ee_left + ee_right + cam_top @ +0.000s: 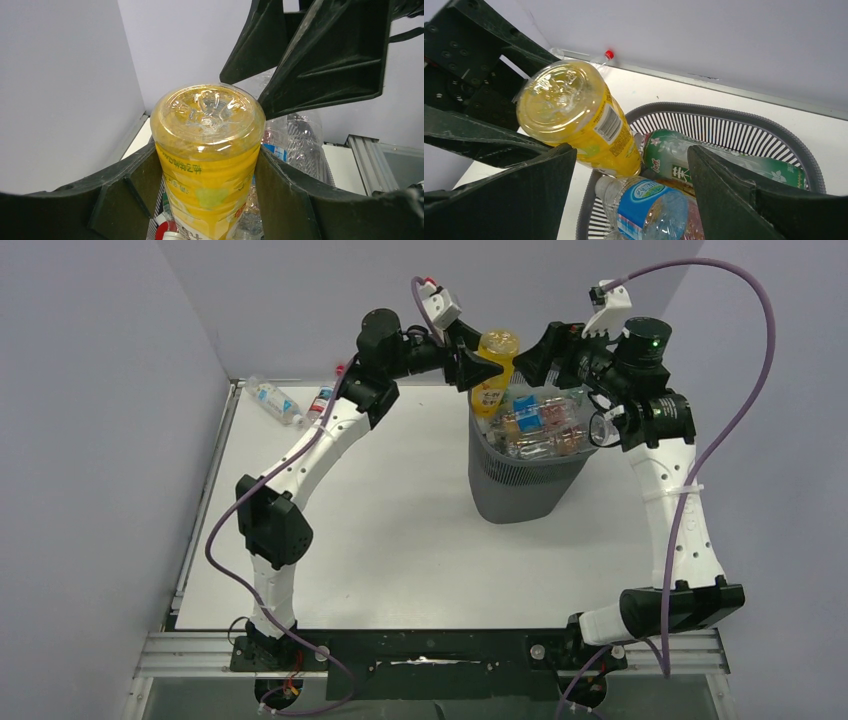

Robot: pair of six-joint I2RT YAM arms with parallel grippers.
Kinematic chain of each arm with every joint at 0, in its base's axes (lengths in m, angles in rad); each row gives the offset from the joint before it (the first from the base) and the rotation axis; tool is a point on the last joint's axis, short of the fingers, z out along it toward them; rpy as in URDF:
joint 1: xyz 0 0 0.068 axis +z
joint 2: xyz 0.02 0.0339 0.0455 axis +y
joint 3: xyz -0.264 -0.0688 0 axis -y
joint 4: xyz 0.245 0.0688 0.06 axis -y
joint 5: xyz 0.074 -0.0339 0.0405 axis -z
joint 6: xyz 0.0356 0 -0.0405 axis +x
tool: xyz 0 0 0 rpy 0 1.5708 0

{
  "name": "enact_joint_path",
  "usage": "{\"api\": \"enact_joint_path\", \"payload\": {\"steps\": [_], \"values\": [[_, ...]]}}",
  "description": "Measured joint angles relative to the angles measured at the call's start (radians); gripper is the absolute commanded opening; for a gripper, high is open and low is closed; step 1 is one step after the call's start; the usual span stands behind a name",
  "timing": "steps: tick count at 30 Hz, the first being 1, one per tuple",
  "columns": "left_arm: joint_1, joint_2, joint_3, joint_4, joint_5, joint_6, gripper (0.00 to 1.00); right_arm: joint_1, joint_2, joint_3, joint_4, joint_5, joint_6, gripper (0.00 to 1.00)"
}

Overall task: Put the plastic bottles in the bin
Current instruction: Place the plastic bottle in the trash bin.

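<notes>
My left gripper (478, 368) is shut on a yellow bottle (497, 365) and holds it bottom-up over the left rim of the dark grey mesh bin (520, 485). In the left wrist view both jaws of the left gripper (207, 150) press on the yellow bottle (210, 115). The bin holds several bottles (540, 425), among them a green-labelled one (674, 160) and a blue-labelled one (649, 205). My right gripper (537, 358) is open and empty above the bin's back rim. In the right wrist view it (631, 152) hangs beside the yellow bottle (574, 115).
Two bottles lie at the table's back left corner: a clear one with a blue label (272, 400) and one with a red cap (325, 398). The red cap also shows in the right wrist view (609, 54). Walls stand close at the left and the back.
</notes>
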Motion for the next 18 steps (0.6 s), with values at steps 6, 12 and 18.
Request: {"api": "enact_joint_path", "payload": {"steps": [6,12,18], "values": [[-0.012,0.0,-0.005,-0.002,0.0,0.03,0.47,0.0,-0.041,0.006,0.008,0.01,0.005,0.84],[-0.017,-0.012,-0.103,0.012,0.003,0.039,0.46,0.0,-0.044,0.023,0.016,0.01,0.013,0.84],[-0.025,-0.012,-0.202,0.014,0.003,0.032,0.51,0.0,-0.035,0.023,0.017,0.009,0.026,0.84]]}}
